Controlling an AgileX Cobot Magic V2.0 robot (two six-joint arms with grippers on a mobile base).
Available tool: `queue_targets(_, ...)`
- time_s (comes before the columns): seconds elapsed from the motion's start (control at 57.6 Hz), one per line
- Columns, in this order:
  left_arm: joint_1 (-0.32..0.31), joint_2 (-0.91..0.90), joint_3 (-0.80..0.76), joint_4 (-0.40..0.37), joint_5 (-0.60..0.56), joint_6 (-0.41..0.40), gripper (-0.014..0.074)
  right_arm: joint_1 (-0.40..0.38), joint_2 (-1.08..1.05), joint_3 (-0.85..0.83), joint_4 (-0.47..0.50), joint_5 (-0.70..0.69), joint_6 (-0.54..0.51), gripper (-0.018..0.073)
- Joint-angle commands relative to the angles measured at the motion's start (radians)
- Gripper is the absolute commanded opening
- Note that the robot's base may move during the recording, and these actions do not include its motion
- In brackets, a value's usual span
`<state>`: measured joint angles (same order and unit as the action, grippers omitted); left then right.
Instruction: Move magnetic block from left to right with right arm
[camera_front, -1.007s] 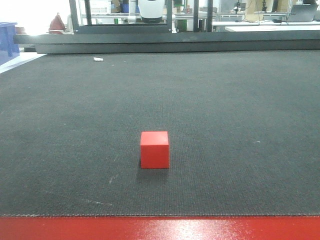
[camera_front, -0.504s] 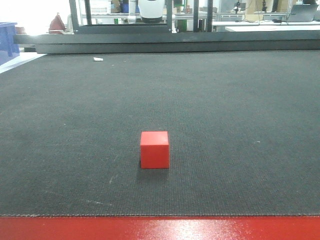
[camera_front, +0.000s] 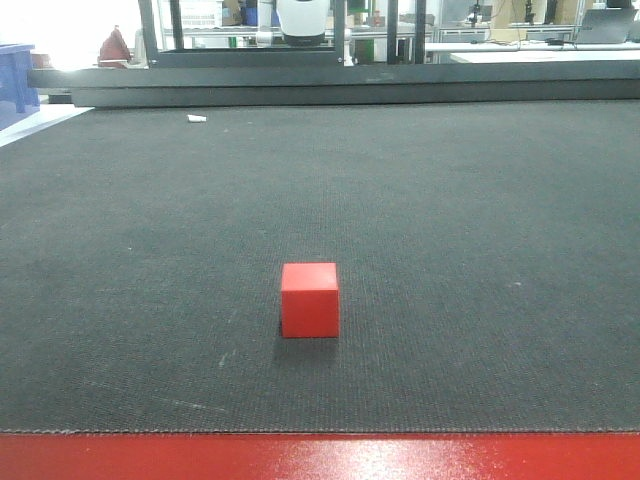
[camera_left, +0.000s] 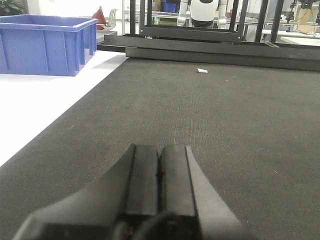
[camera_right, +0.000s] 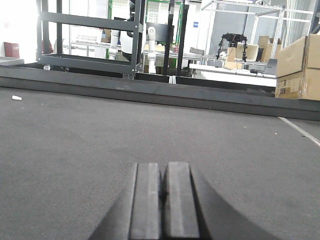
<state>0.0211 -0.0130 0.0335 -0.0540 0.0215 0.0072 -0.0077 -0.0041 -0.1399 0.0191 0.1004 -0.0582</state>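
No readable text, no labels, no brands, no numbers or signs anywhere

Open mat (camera_front: 470, 220) on every side of the cube (camera_front: 309, 300), with a black frame (camera_front: 350, 85) walling the far edge, a blue bin (camera_left: 45, 44) off the mat far left, and a white scrap (camera_front: 196, 118) lying far left.

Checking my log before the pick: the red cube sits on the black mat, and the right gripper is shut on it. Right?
No. The cube sits on the mat, but the right gripper is shut on nothing: the right wrist view shows closed fingers with only mat ahead, and the front view shows the cube standing alone.
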Motion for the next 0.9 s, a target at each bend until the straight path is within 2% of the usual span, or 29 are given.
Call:
queue_targets(0.0,-0.007,-0.011,0.007,-0.003,-0.078,-0.007,-0.0126,0.002,0.047,-0.097,-0.008,0.021,-0.002,0.0034)
queue_targets(0.156,-0.007,-0.011,0.007,-0.003,-0.078,-0.007,-0.0126,0.002,0.143,-0.205,0.003,0.188,-0.002,0.0034)
queue_targets(0.347,-0.007,-0.011,0.007,-0.003,-0.078,-0.007,-0.0126,0.002,0.276,-0.268,0.085,0.262,-0.002,0.0034)
queue_targets(0.504,-0.007,-0.011,0.007,-0.003,-0.078,-0.007,-0.0126,0.002,0.395,-0.318,0.081,0.434,0.009,0.0034)
queue_targets(0.643,-0.007,-0.011,0.007,-0.003,-0.078,-0.007,-0.0126,0.002,0.465,-0.358,0.061,0.548,0.084,0.0034)
queue_targets(0.816,-0.007,-0.011,0.007,-0.003,-0.078,-0.007,-0.0126,0.024,0.531,-0.413,-0.030,0.656,0.226,0.0039)
queue_targets(0.886,-0.007,-0.011,0.007,-0.003,-0.078,-0.007,-0.0126,0.048,0.564,-0.436,-0.055,0.717,0.269,0.0089)
